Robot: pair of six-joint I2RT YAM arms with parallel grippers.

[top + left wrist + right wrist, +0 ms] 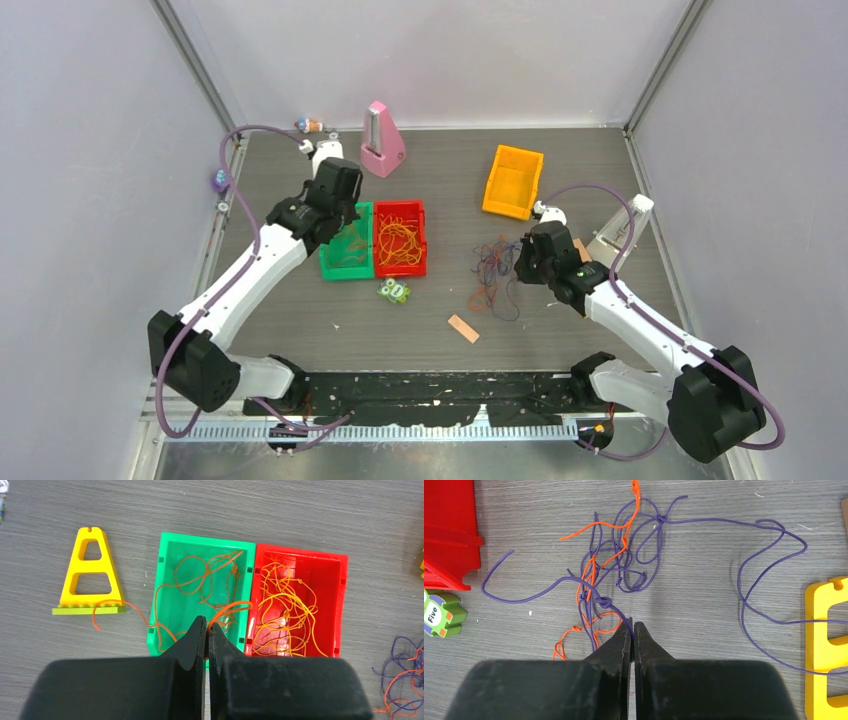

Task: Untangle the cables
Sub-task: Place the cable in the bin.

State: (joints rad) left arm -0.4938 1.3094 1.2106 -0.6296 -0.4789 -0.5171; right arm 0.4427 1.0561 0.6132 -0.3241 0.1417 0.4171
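The cables lie in three lots. Orange strands (200,580) curl inside the green bin (205,539), and one end trails out to the left over the table. Yellow strands (287,610) fill the red bin (300,554). A purple and orange tangle (495,275) lies loose on the table to the right of the bins. My left gripper (206,622) hangs over the green bin, shut on an orange strand that loops up from the bin. My right gripper (633,625) is at the tangle's right edge, shut on a purple strand (604,601) just below a knot; an orange strand (589,527) weaves through the purple loops.
A yellow A-shaped block (90,572) lies left of the green bin. A green "Five" token (441,615) sits in front of the red bin. A pink metronome-shaped object (381,140) and an orange bin (513,182) stand at the back. A tan chip (463,328) lies near the front.
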